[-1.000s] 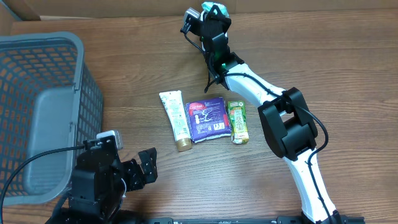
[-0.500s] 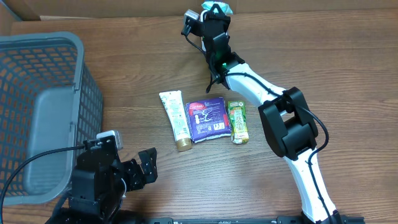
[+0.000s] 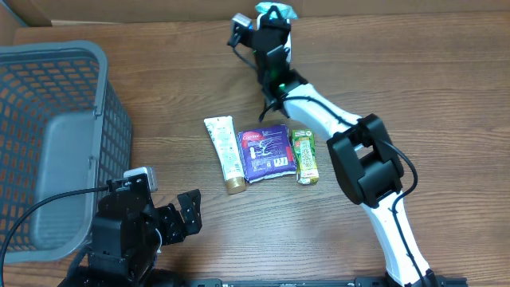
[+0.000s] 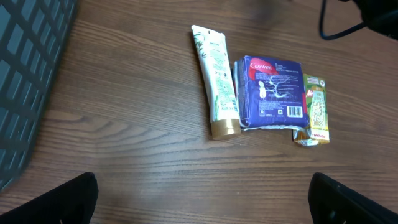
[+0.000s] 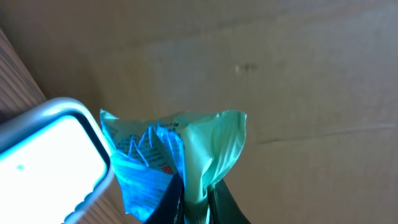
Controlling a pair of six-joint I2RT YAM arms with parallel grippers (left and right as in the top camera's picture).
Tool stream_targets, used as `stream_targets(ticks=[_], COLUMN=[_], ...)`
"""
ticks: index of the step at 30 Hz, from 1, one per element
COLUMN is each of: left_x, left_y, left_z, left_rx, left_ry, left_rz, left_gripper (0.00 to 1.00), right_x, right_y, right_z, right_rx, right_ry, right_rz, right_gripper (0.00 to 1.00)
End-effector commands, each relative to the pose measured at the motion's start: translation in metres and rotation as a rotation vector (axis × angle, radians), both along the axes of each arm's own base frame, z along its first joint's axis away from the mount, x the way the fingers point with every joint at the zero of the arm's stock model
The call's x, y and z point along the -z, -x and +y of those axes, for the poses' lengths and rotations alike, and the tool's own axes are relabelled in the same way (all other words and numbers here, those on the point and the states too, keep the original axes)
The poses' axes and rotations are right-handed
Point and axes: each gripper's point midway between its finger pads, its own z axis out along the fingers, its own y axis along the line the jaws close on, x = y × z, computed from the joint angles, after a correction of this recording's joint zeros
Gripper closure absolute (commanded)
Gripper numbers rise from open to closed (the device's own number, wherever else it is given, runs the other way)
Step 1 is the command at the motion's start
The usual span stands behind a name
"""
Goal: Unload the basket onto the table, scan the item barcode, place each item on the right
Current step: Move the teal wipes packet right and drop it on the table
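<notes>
My right gripper (image 3: pixel 271 17) reaches to the table's far edge and is shut on a crinkled blue and green packet (image 3: pixel 280 10). In the right wrist view the dark fingers (image 5: pixel 221 196) pinch the packet's (image 5: pixel 168 149) lower edge, and the gripper (image 5: pixel 198 196) holds it upright before a brown cardboard wall. A bright white panel with a grey rounded rim (image 5: pixel 50 155) sits just left of the packet. No barcode is legible. My left gripper (image 3: pixel 187 215) rests at the front left, open and holding nothing; its fingertips (image 4: pixel 68 199) stand wide apart over bare wood.
A white tube (image 3: pixel 225 154), a purple Carefree pack (image 3: pixel 267 151) and a green carton (image 3: pixel 304 156) lie side by side mid-table. They show again in the left wrist view as tube (image 4: pixel 216 81), pack (image 4: pixel 272 92) and carton (image 4: pixel 314 109). A grey mesh basket (image 3: pixel 48 135) fills the left side.
My right gripper has shifted a little left with the packet in it. The left arm and the table items have not moved.
</notes>
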Motion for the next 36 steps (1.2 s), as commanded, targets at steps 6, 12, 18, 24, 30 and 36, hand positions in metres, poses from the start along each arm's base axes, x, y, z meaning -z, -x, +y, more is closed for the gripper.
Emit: stream_targets(ticks=[6,12,18,24,30,36], left_x=[0.001,0.001,0.001,0.001,0.001,0.001], left_y=[0.002,0.002,0.002,0.002,0.002,0.002], left_z=[-0.002,-0.002,-0.002,-0.002,-0.002,-0.002], left_rx=[0.005,0.005,0.005,0.005,0.005,0.005], left_ry=[0.010,0.010,0.010,0.010,0.010,0.010], left_rz=[-0.001,-0.001,-0.001,-0.001,-0.001,-0.001], left_gripper=[0.01,0.01,0.00,0.00,0.01,0.00], right_x=[-0.082,-0.132,-0.197,-0.187,-0.122,-0.046], right_y=[0.025,0.076,0.146,0.201,0.218,0.217], right_z=[-0.016,-0.014,-0.044,-0.107,-0.212,-0.305], right_rx=[0.052,-0.094,-0.137,0.108,0.718,1.038], right_ry=[-0.163,-0.345,-0.655,-1.003,-1.380,-1.580], right_rz=[0.007,0.195,0.325,0.527,0.566,0.528], right_gripper=[0.96,0.96,0.96,0.96,0.96,0.96])
